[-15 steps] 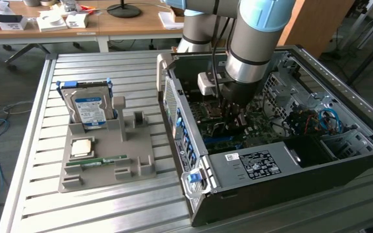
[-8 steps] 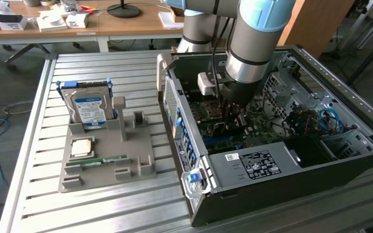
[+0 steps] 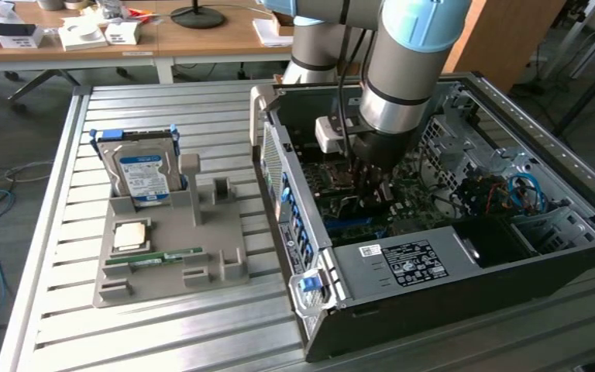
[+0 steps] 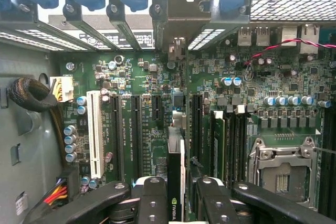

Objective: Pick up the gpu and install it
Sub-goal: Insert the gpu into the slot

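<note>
Gripping the gpu (image 4: 176, 182) edge-on, my gripper (image 4: 177, 195) has its fingers (image 4: 152, 200) partly closed against the card's two flat faces, so its lower edge can meet a slot squarely. I have it standing upright just above the motherboard (image 4: 157, 108), inside the open computer case (image 3: 401, 267) (bracket end toward the rear slot covers (image 4: 131, 3)).

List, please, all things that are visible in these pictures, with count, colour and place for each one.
gpu: one, dark, edge-on between the gripper fingers, above the motherboard slots
computer case: one, black and grey, open, on the metal table at the exterior view's right
motherboard: one, green, inside the case
hard drive: one, silver with blue label, upright in the grey holder
holder: one, grey, on the table
memory stick: one, green, lying on the holder
gripper: one, black, shut on the gpu, inside the case
</note>
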Robot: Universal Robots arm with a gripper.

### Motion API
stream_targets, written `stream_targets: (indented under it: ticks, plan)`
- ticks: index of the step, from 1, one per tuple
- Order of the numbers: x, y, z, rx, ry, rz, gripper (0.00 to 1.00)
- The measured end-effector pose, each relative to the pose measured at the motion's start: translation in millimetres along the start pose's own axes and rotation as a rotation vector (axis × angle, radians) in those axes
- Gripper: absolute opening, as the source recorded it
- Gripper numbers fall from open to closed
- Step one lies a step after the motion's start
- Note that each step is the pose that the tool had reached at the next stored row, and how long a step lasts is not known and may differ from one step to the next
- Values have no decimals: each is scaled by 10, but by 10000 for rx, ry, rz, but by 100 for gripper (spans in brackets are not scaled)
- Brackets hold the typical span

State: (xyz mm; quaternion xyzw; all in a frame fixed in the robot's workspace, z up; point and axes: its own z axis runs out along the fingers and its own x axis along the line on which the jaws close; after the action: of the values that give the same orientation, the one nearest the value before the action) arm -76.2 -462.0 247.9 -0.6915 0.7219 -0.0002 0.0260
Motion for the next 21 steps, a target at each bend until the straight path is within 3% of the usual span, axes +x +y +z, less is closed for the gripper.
stream_targets:
  ticks: [21]
  plan:
    - [1,1,15,-1,1,0,26]
